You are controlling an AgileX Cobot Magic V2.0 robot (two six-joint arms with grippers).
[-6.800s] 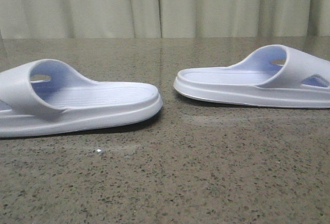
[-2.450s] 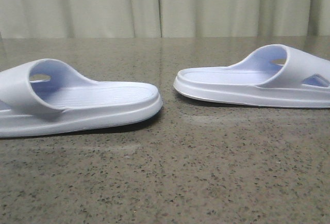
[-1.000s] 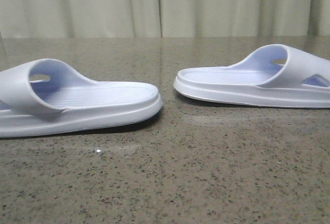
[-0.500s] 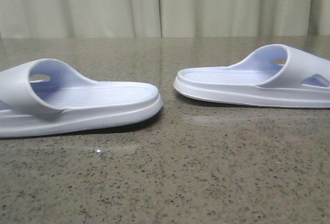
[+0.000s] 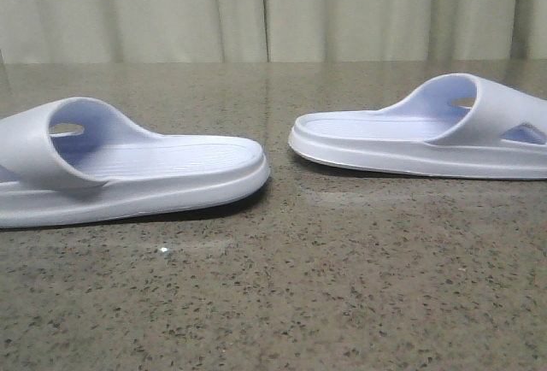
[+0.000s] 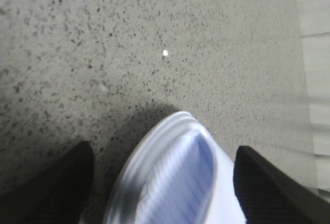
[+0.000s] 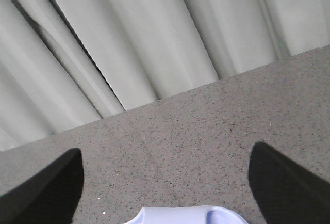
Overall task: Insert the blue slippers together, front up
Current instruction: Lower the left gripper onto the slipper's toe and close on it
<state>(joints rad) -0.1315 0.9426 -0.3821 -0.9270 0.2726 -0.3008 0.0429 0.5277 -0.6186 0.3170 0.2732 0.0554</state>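
blue slippers (image 5: 128,170) (image 5: 427,132) | flat, apart on table (image 5: 282,303) | both jaws wide, empty

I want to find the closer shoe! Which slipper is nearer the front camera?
The left slipper is nearer: it sits lower in the front view and looks bigger. The right slipper lies farther back on the table, towards the curtain.

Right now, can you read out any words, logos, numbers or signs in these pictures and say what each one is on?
None can be read in any view.
Left slipper: no mark shows.
Right slipper: no mark shows.
Table: only stone speckle.
Curtain: plain.
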